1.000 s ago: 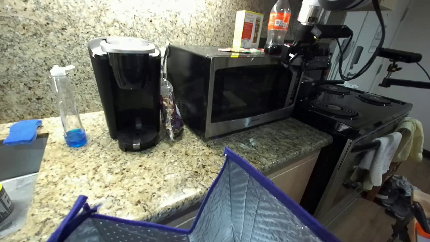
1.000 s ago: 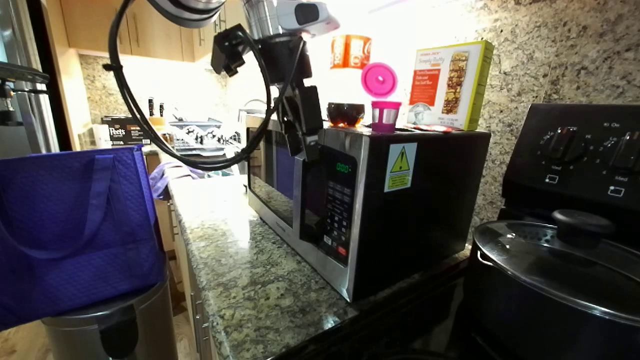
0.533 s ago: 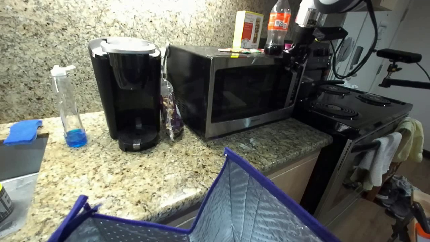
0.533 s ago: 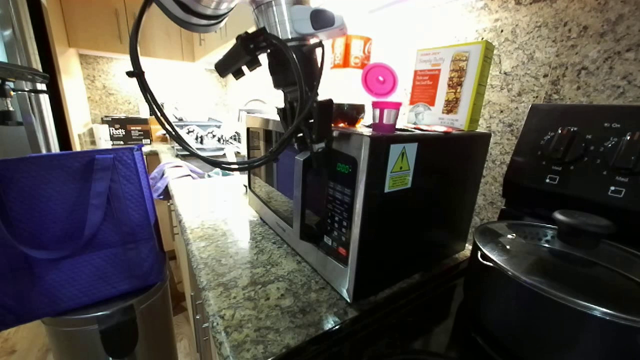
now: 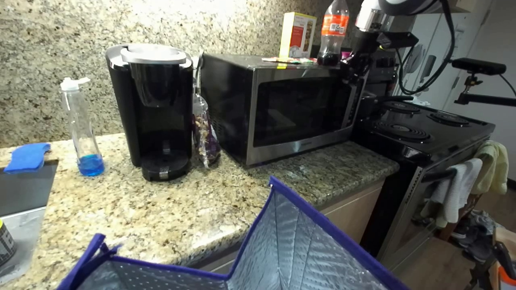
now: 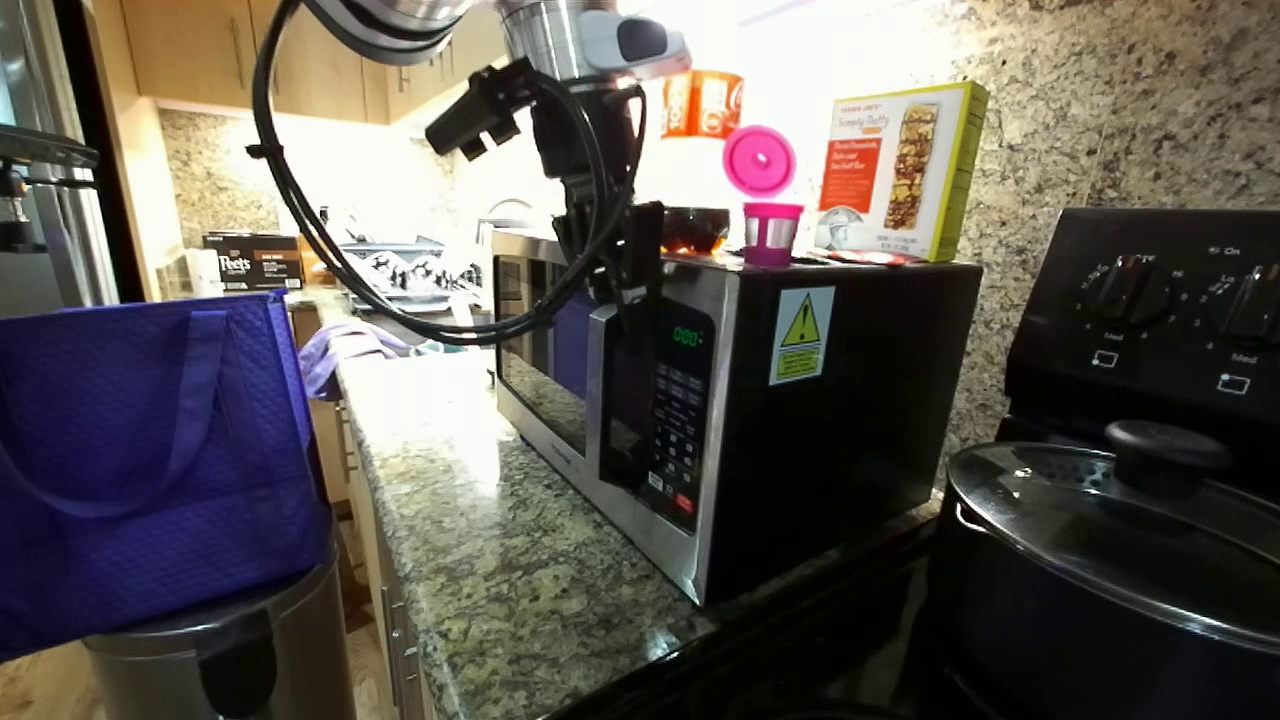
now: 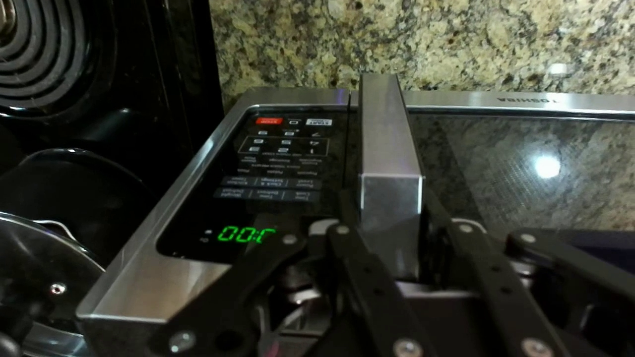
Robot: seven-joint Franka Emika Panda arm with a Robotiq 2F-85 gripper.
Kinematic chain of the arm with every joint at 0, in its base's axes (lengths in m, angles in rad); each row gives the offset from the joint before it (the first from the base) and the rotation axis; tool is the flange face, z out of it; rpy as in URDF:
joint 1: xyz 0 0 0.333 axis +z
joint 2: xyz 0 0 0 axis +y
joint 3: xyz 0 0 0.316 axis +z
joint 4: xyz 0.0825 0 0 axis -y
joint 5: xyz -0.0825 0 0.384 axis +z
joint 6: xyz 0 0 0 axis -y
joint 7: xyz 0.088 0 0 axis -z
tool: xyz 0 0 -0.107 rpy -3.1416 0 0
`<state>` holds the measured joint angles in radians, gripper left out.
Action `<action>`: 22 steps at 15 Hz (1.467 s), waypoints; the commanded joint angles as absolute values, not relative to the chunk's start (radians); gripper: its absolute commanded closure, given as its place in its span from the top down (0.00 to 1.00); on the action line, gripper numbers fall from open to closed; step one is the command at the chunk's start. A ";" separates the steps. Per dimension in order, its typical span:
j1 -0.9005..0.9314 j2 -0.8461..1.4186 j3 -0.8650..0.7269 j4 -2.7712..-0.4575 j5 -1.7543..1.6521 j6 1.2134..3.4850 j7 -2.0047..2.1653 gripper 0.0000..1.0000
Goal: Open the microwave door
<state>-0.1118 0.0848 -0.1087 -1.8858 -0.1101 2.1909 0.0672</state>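
Observation:
The microwave (image 5: 225, 100) stands on the granite counter, its dark-windowed microwave door (image 5: 298, 108) closed flush with the body in both exterior views. A square steel handle (image 7: 389, 129) runs along the door beside the keypad in the wrist view. My gripper (image 7: 389, 213) has one finger on each side of this handle, near its upper end, and is shut on it; the fingertips are dark and partly hidden behind the linkages. In an exterior view the gripper (image 6: 625, 295) points down at the handle's top, its cable loop hanging in front of the door.
On the microwave's top stand a cola bottle (image 5: 333, 34), a snack box (image 6: 890, 175) and a pink cup (image 6: 770, 235). A coffee maker (image 5: 161, 88) is beside it, and a lidded pot (image 6: 1100, 560) on the stove. A blue insulated bag (image 5: 302, 237) stands before the counter.
My gripper has come down a little onto the handle, and its jaws have closed from a wider stance. Over the last half second it has hardly moved. The door stands as before.

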 commanded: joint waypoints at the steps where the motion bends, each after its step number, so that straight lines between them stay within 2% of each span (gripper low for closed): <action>1: -0.130 -0.043 -0.132 -2.040 -0.117 2.209 0.055 0.08; 8: -0.118 -0.253 -0.105 -2.259 -0.108 2.191 0.184 0.08; 9: -0.122 -0.269 -0.099 -2.269 -0.116 2.179 0.222 0.58; 10: -0.122 -0.283 -0.092 -2.280 -0.109 2.172 0.243 0.59; 16: -0.102 -0.378 -0.072 -2.324 -0.074 2.017 0.189 0.96; 18: -0.101 -0.409 -0.063 -2.331 -0.105 1.979 0.170 1.00; 22: -0.101 -0.484 -0.055 -2.313 -0.237 1.865 0.054 1.00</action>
